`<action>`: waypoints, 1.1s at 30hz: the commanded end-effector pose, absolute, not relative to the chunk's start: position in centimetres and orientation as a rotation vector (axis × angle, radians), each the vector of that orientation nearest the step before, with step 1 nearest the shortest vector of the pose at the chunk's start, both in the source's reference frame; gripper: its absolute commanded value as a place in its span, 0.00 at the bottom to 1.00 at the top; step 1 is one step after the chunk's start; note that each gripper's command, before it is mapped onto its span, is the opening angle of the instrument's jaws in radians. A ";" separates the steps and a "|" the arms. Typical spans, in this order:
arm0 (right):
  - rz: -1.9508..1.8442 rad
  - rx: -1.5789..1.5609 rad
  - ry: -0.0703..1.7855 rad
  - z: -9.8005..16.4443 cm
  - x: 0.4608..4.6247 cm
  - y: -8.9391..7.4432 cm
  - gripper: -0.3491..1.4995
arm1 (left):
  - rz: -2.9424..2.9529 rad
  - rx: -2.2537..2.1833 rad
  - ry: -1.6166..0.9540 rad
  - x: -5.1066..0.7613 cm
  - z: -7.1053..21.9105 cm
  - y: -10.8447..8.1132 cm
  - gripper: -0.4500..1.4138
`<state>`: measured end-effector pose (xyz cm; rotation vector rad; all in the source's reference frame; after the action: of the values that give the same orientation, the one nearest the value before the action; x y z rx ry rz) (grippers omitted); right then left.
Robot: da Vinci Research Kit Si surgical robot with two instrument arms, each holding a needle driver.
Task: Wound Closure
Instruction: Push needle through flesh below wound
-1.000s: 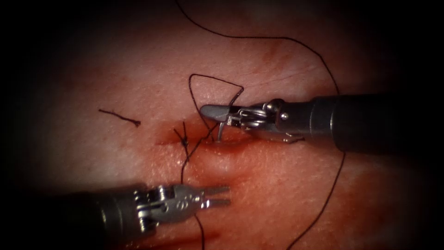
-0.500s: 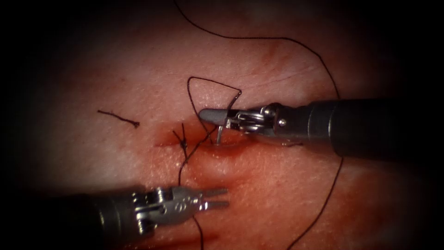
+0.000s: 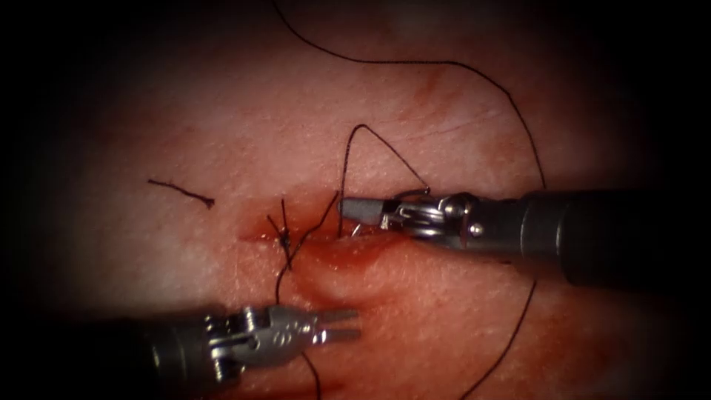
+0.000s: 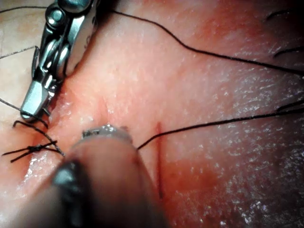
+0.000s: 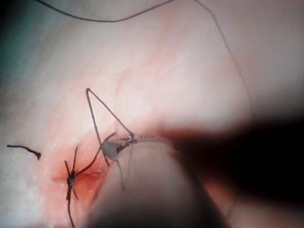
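We see moist, pebbled tissue (image 3: 444,311), its cut (image 3: 326,241) pooled with glossy red fluid (image 3: 348,255). Our right tool (image 3: 363,210), jaws closed, grips the curved needle (image 3: 356,229) near its rear, tip buried at the cut. Our left tool (image 3: 342,326) hangs slightly parted, empty, on open tissue below. Dark thread (image 3: 385,144) loops above; a knot (image 3: 284,237) sits left.

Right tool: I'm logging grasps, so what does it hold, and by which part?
The right tool grips the needle near its thread end; the rest curves down into the tissue at the cut. The left tool holds nothing.
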<state>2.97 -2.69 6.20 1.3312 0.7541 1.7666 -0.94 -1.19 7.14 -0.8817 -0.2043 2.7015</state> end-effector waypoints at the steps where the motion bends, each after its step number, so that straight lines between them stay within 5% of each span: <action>1: 1.769 1.333 0.756 6.3 3.07 -2.6 0.00 | 2.701 -0.881 -0.203 -1.00 7.2 -1.2 0.23; 33: 1.501 1.520 0.362 6.1 3.43 -3.0 0.00 | 2.713 -0.886 -0.215 -0.85 7.2 -1.2 0.22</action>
<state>3.36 -2.98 6.08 1.5214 0.3575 1.5027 -0.80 -1.23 7.11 -0.8848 -0.2162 2.7126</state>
